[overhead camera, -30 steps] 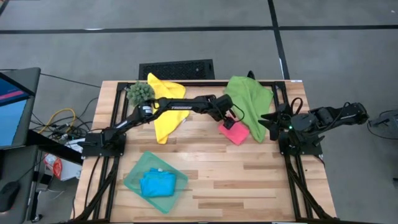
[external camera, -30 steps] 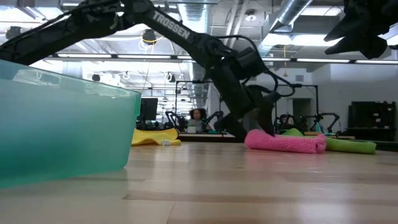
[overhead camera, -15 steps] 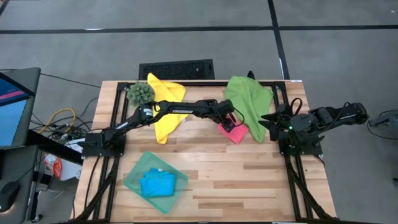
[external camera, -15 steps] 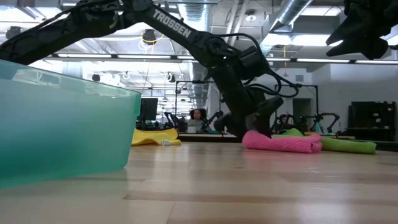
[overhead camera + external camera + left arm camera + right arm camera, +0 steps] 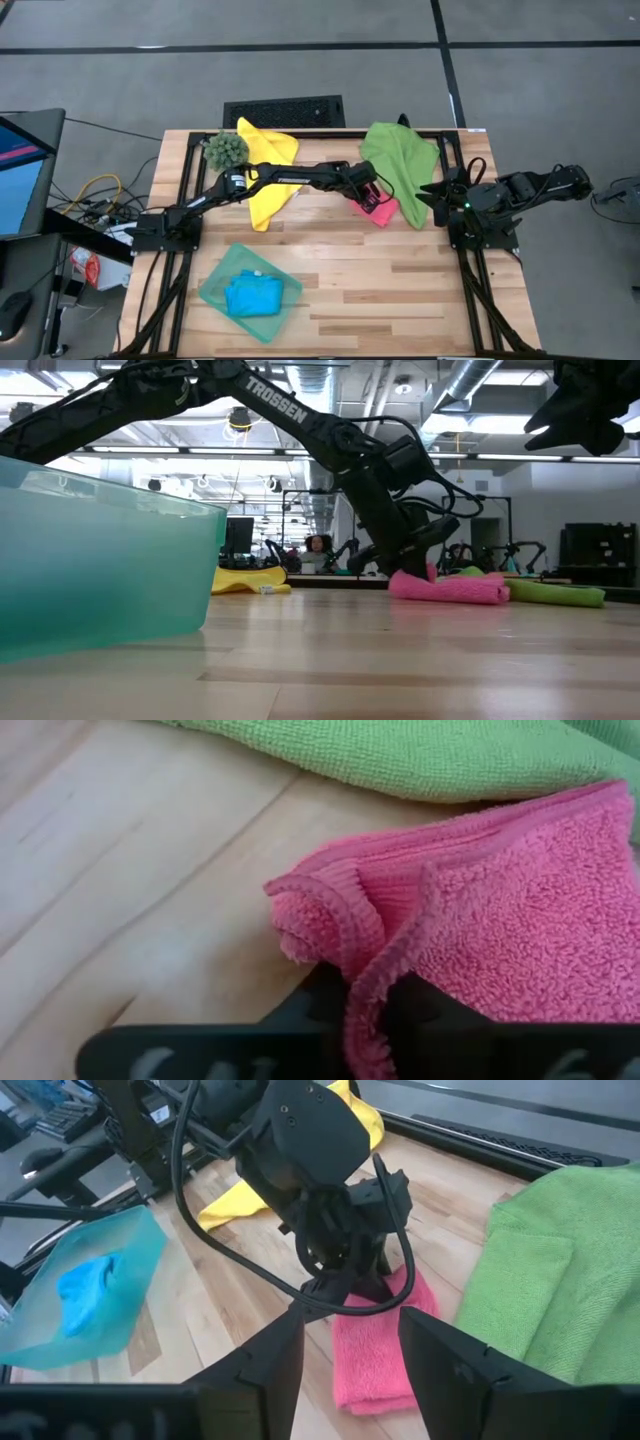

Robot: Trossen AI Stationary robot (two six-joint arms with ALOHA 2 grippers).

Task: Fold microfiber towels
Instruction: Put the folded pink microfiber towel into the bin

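Microfiber towels, four soft square cloths, lie about the wooden tabletop (image 5: 400, 290) in the high view: a pink one (image 5: 383, 209) mid-table, a green one (image 5: 402, 160) just beside it, a yellow one (image 5: 266, 172) at the far left, and a blue one (image 5: 251, 294) folded inside the one translucent teal tray (image 5: 214, 291). The left end effector (image 5: 367, 198) sits at the pink towel's edge, while the right end effector (image 5: 432, 199) waits near the green cloth. One spiky green ball plant (image 5: 227, 149) sits by the yellow towel.

Low view: the left end effector (image 5: 411, 565) presses down at the pink towel (image 5: 450, 588), probably to lift it for a fold.

Left wrist view: its fingers are pinched tight on a pink hem (image 5: 375, 985).

Right wrist view: that end effector's fingers (image 5: 262, 1363) stand wide, empty.
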